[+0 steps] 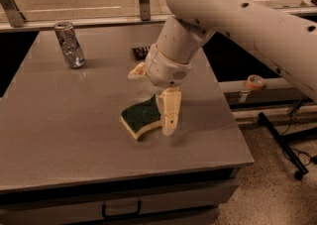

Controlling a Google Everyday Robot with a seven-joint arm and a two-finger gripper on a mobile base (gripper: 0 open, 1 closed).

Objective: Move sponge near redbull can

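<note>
The redbull can (69, 45) stood upright on the worktop (59, 135), well apart from the sponge (140, 118), to the sponge's left and toward the rear edge. The bare worktop between them indicated that the transfer was not yet done.

Behind the sponge lay a dark ridged packet (141, 51), partly hidden by the arm (233, 16). It was not a task item and sat off the direct line from the sponge to the can.

The sponge lay flat, green scouring face up over the yellow foam, near the front of the worktop. That orientation left its narrow sides free for a pinch from above.

The gripper (151, 101) was positioned directly over the sponge's right end, pointing downward, with its fingers apart. The near finger (169, 112) hung in front of the sponge's right end and covered it. The far finger (137, 72) was splayed out behind the sponge. Contact between either finger and the foam could not be confirmed. Judged from this straddling pose, the step in hand was the grasp, with the sponge not lifted.

To the right of the sponge, off the worktop, a roll of tape (255, 82) rested on a lower ledge.
</note>
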